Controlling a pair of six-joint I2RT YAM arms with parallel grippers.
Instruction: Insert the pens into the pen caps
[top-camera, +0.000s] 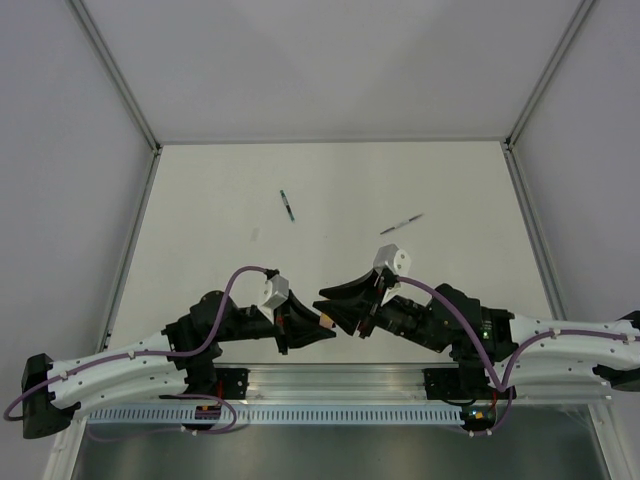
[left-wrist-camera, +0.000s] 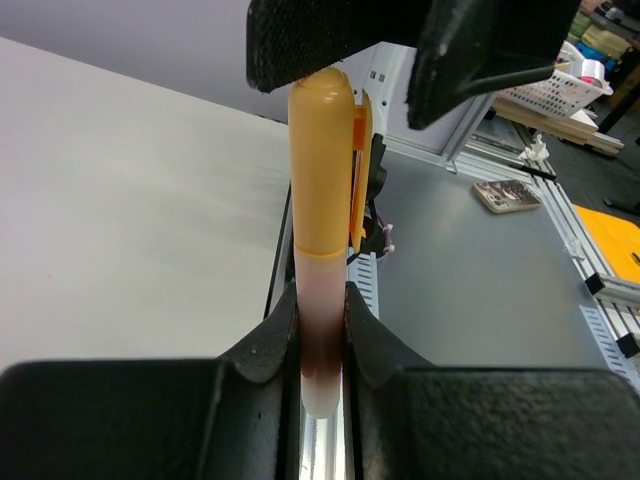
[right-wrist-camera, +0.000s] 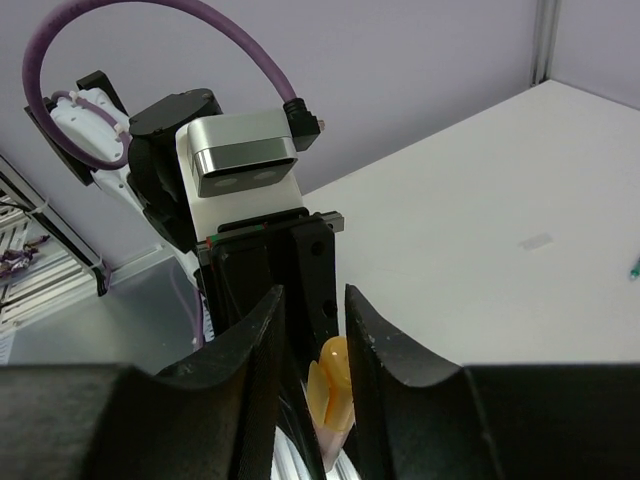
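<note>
White table (top-camera: 200, 200), pale walls around it, aluminium posts (top-camera: 120, 70) at the back corners. We note 2 arms meeting at the near edge, centre.

Left gripper (left-wrist-camera: 321, 300): fingers clamped tight on the lower barrel of the orange pen (left-wrist-camera: 320, 270). From the left wrist, the pen stands upright; its barrel is pale, darkening where the fingers pinch it.

Orange-yellow cap (left-wrist-camera: 320, 170): sits over the pen's upper end, clip on the right side, rim meeting the barrel just above the left fingers. How deep it is seated we cannot tell.

Right gripper (right-wrist-camera: 313, 300): fingers stand a narrow way apart with the cap (right-wrist-camera: 335, 385) between and below them. From the left wrist its black fingers cover the cap's tip. We cannot tell whether they press on the cap or only bracket it.

From above, pen and cap show as 1 small orange spot (top-camera: 327, 320) between the 2 grippers, above the table's near edge.

Teal-green pen (top-camera: 288, 205): lies flat mid-table, well away from both arms.

Thin grey-white pen (top-camera: 402, 223): lies flat to its right, angled, just beyond the right wrist camera (top-camera: 393, 256).
</note>
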